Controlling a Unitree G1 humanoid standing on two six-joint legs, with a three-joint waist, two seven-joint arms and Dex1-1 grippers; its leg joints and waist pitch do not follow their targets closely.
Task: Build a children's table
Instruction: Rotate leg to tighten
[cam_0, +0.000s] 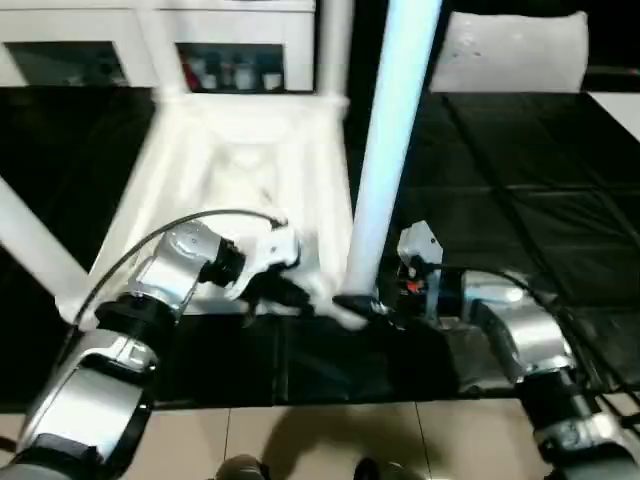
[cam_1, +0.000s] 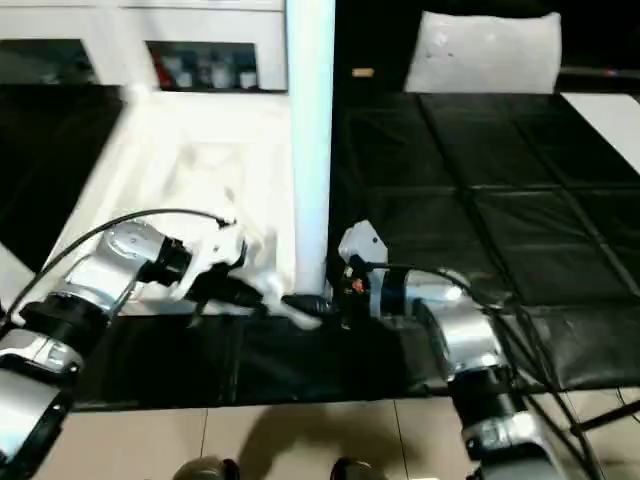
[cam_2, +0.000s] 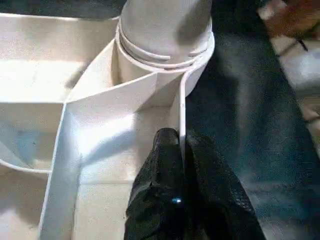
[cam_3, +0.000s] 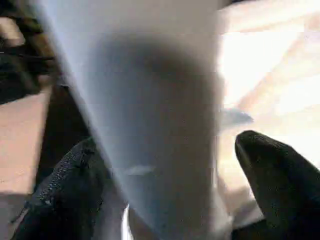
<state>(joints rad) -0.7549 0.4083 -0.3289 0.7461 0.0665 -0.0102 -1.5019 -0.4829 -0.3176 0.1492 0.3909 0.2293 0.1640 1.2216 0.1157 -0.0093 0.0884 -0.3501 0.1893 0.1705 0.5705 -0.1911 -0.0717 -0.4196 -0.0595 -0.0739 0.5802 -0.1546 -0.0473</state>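
Cabinet (cam_0: 160, 45) with glass doors stands at the far side, behind the black-covered work table (cam_0: 520, 200). On this work table lies the children's table (cam_0: 240, 190) upside down, its ribbed underside facing up. One white leg (cam_0: 385, 160) stands upright in the near corner socket (cam_2: 165, 55), and another leg (cam_0: 35, 245) leans out at the left edge. The left gripper (cam_2: 181, 150) has its fingers closed narrow on the thin rim wall of the table, just beside the socket. The right gripper (cam_3: 165, 175) has its fingers wide apart, one on each side of the upright leg near its base, not pressing it.
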